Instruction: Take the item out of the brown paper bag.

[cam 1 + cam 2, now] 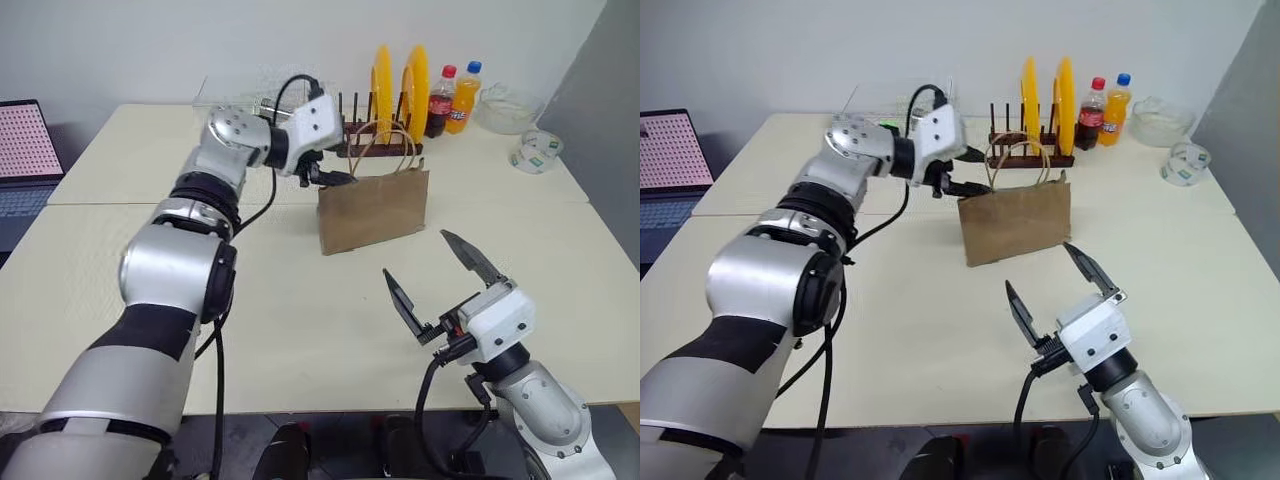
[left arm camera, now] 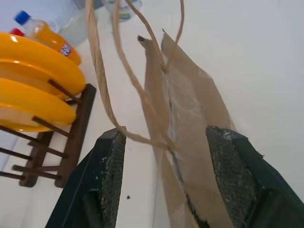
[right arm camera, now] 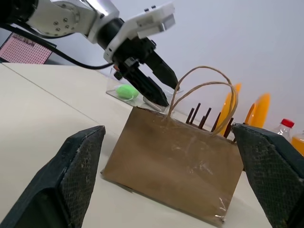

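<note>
Bag [image 1: 373, 211] stands upright on the worktop [image 1: 300, 310], its near top edge just beside my left gripper [image 1: 338, 178], jaws parted, holding nothing. Right gripper [image 1: 440, 275] gapes empty, short of the bag. Item hidden. Step: opening the mouth; next, spread the rim.

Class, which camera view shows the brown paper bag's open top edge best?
The left wrist view: the brown paper bag runs between the left gripper's open fingers, seen along its top edge. Both eye views and the right wrist view show mainly its broad side and handles.

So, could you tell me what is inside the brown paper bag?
Its contents are hidden: the brown paper bag stands nearly closed, and the left wrist view shows just a narrow slit at the mouth. No item is visible.
</note>
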`<state>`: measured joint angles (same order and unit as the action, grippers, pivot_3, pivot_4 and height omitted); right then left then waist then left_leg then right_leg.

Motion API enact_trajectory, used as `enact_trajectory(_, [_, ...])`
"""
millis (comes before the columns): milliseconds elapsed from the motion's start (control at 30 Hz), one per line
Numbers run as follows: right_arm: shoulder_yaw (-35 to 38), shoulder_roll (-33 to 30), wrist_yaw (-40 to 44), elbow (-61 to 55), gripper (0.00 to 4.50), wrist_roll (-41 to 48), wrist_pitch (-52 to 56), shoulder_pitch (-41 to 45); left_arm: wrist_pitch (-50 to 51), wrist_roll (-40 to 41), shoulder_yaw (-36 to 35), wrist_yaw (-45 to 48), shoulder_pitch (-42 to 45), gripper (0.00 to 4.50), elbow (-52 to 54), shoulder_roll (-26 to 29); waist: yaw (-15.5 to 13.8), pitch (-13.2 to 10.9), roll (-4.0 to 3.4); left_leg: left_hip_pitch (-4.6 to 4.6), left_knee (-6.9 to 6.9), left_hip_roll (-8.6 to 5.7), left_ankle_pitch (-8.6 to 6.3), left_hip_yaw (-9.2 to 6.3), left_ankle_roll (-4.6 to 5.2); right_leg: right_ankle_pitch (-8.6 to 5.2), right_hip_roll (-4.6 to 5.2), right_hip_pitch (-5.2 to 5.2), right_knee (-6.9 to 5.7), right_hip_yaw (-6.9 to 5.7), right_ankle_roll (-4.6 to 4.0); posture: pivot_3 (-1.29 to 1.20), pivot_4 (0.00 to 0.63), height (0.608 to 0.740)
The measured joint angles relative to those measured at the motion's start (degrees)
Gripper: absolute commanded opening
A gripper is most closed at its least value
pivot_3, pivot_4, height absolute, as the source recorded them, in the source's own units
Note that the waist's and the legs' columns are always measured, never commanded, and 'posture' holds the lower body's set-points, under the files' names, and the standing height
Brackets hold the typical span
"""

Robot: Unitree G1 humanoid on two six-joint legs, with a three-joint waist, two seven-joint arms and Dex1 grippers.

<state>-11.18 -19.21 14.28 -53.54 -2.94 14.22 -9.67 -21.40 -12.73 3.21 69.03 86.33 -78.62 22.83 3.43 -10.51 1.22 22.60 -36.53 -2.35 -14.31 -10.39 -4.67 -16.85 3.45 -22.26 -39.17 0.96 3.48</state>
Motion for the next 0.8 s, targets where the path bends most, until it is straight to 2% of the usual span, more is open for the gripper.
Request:
enact_trajectory(267, [3.38, -0.79, 4.27, 2.75, 4.5, 4.57, -0.17, 3.75, 4.22, 7.51, -6.82, 4.48, -0.55, 2.8, 2.77, 6.44, 0.11, 0.0, 0.0, 0.02, -0.25, -0.02, -0.01, -0.01, 0.01, 0.0, 0.0, 0.0, -0.21, 0.01, 0.0, 0.0, 0.15, 0.74])
enact_trajectory(367, [4.45, -1.15, 5.48, 4.37, 4.5, 6.18, -0.54, 4.05, 8.18, 12.15, -9.81, 7.96, -4.38, 2.8, 7.95, 8.18, 0.25, 0.02, -0.03, -0.04, -0.31, -0.02, -0.01, -0.01, 0.01, 0.0, 0.0, 0.02, -0.36, 0.03, 0.0, 0.0, 0.15, 0.74])
enact_trajectory(500, [7.15, -0.45, 5.2, 5.24, 4.5, 8.67, 3.15, 9.0, 17.76, 18.21, -10.27, 10.04, -21.77, 2.8, 28.67, 8.12, 0.66, 0.07, -0.11, -0.21, -0.37, 0.03, 0.0, 0.02, 0.0, 0.0, 0.0, 0.06, -0.67, 0.2, -0.02, 0.0, 0.15, 0.74])
enact_trajectory(600, [10.5, -0.63, 5.33, 5.22, 4.5, 12.48, 8.33, 12.35, 29.85, 21.97, -10.18, 5.34, -37.71, 3.34, 51.58, 7.5, 1.03, 0.07, -0.11, -0.18, -0.39, 0.08, 0.0, -0.03, -0.01, 0.01, -0.04, 0.0, -0.72, 0.26, -0.04, 0.0, 0.15, 0.74])
enact_trajectory(733, [15.14, -2.77, 7.03, 6.78, 4.5, 17.76, 11.39, 16.03, 42.14, 27.73, -9.99, -1.7, -53.87, 4.46, 78.14, 6.86, 0.61, 0.07, -0.11, -0.2, -0.39, 0.09, -0.01, -0.02, 0.0, 0.01, -0.03, 0.02, -0.7, 0.26, -0.05, 0.0, 0.15, 0.74])
enact_trajectory(800, [16.99, -4.04, 8.45, 9.38, 4.5, 20.03, 12.0, 18.25, 45.41, 29.86, -10.11, -5.27, -58.79, 4.49, 86.94, 5.99, 0.16, 0.07, -0.12, -0.29, -0.39, 0.06, -0.01, 0.12, 0.01, 0.01, -0.02, 0.07, -0.7, 0.38, -0.05, 0.0, 0.15, 0.74])
